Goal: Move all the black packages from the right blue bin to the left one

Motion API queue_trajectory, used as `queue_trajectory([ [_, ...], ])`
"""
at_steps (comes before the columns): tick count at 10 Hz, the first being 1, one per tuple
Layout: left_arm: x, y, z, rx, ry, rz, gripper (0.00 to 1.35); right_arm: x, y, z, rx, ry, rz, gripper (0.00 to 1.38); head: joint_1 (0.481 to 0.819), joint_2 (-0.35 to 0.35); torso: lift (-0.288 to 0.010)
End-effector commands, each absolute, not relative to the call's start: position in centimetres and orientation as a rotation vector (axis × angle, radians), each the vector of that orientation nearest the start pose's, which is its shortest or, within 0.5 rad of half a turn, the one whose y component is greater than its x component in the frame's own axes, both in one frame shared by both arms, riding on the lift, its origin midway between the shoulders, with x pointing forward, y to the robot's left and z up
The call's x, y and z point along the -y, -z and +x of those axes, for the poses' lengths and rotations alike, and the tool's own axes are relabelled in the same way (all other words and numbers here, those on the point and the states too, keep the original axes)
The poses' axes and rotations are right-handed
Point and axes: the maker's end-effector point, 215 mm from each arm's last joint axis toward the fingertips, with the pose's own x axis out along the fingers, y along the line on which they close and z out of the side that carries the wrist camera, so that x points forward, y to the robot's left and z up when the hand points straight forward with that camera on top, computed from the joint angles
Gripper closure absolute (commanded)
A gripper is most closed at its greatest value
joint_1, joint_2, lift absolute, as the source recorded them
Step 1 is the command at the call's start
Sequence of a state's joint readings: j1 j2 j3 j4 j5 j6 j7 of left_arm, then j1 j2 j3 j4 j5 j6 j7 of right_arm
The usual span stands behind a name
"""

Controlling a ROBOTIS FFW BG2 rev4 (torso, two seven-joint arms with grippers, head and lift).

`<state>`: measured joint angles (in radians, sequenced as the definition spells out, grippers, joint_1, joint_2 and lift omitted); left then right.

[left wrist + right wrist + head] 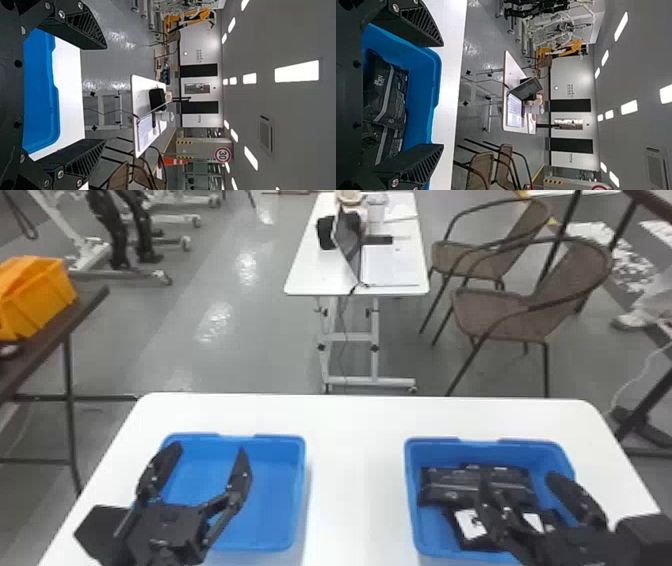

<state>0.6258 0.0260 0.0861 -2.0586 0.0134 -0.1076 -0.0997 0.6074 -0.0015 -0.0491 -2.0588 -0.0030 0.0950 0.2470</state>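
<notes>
Hanging over striped black packages (447, 486), the ribbed, tapering right pincer (519, 479)

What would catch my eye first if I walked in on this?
Probably the two bright blue plastic bins on the white table, the right one holding shiny black packages. Over them hang two black two-fingered tools: the left one over the left bin, the right one over the packages.
</notes>
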Motion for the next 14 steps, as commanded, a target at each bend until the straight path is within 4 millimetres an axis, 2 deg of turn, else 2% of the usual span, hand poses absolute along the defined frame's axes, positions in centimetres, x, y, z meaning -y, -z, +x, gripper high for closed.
queue_trajectory([
  [1,-25.4,35.1,40.5,-0.032,0.043,0.055,0.2,20.2,40.6,40.0,-0.22,-0.202,0.008,0.11,0.695,0.073,-0.042],
  [6,-25.4,35.1,40.5,-0.033,0.042,0.054,0.19,20.3,40.9,40.0,-0.233,-0.201,0.015,0.11,0.695,0.072,-0.042],
  [8,-25.4,35.2,40.6,-0.033,0.041,0.047,0.19,21.1,42.1,40.5,-0.255,-0.184,0.071,0.11,0.695,0.072,-0.042],
  [9,-25.4,35.3,40.6,-0.036,0.042,0.043,0.19,21.7,42.5,41.5,-0.256,-0.174,0.062,0.11,0.695,0.068,-0.042],
  [12,-25.0,35.4,40.9,-0.041,0.062,0.037,0.19,24.0,45.7,45.1,-0.32,-0.133,0.069,0.14,0.695,0.038,-0.042],
  [14,-24.8,35.7,41.0,-0.048,0.064,0.03,0.19,24.1,47.5,47.5,-0.37,-0.13,0.1,0.14,0.695,0.015,-0.042],
])
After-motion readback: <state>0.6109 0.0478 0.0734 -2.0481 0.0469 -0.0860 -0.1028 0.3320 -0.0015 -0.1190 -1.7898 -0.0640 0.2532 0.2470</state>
